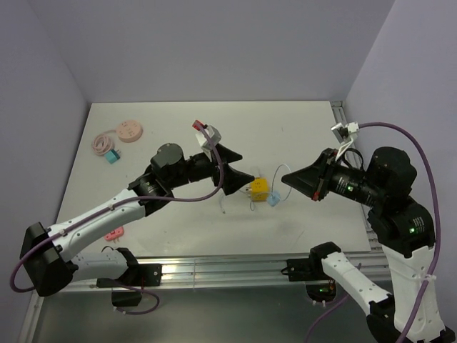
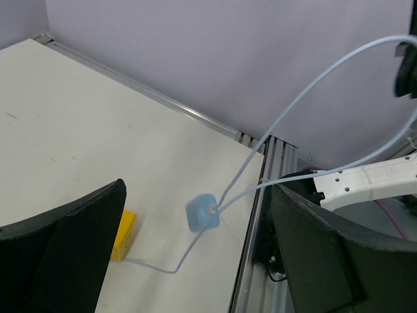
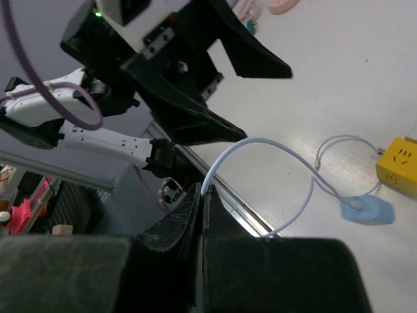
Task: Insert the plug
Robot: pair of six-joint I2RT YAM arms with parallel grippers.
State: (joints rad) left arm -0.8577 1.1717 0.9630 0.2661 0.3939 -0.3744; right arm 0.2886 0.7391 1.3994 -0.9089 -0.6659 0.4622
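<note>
White table (image 1: 300,136), yellow socket (image 1: 260,189), blue plug (image 1: 274,201), left hand (image 1: 248,167) wide open, empty, right hand (image 1: 284,179) pinching cable (image 3: 260,140)

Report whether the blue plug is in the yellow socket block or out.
Out. The blue plug lies beside the yellow socket block, a clear gap between them in both wrist views.

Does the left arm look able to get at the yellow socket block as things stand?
Probably yes: the left end effector stands open well above the yellow socket block, nothing between them; the blue plug lies on the block's far side.
</note>
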